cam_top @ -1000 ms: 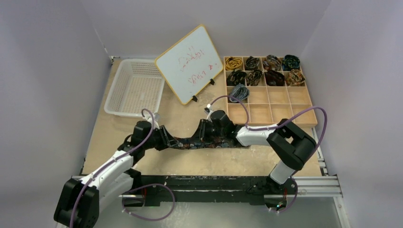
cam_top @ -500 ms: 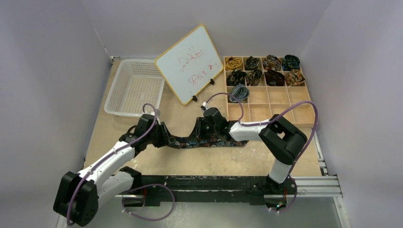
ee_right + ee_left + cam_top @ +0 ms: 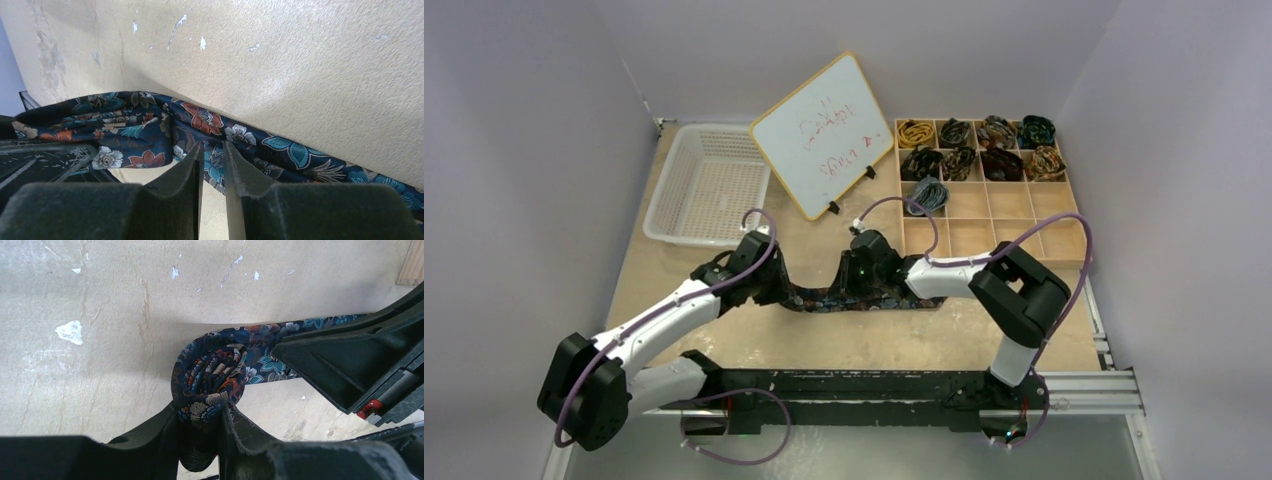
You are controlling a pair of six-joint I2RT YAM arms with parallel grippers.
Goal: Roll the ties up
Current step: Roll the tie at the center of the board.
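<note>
A navy floral tie (image 3: pixel 879 297) lies flat across the middle of the table. Its left end is wound into a small coil (image 3: pixel 210 371). My left gripper (image 3: pixel 200 410) is shut on that coil, which sticks out past the fingertips. In the top view the left gripper (image 3: pixel 776 287) sits at the strip's left end. My right gripper (image 3: pixel 854 282) is a short way along the strip. It is nearly closed and does not yet grip the tie. Several rolled ties (image 3: pixel 954 133) fill the wooden tray's far compartments.
The wooden compartment tray (image 3: pixel 1014 238) stands at the back right, its near cells bare. A tilted whiteboard (image 3: pixel 822 135) stands behind the grippers. A white mesh basket (image 3: pixel 709 185) is at the back left. The right gripper's black body (image 3: pixel 350 360) shows close beside the coil.
The left gripper has turned with the coil, its fingertips staying nearly in place. The right gripper has come down slightly toward the table.
</note>
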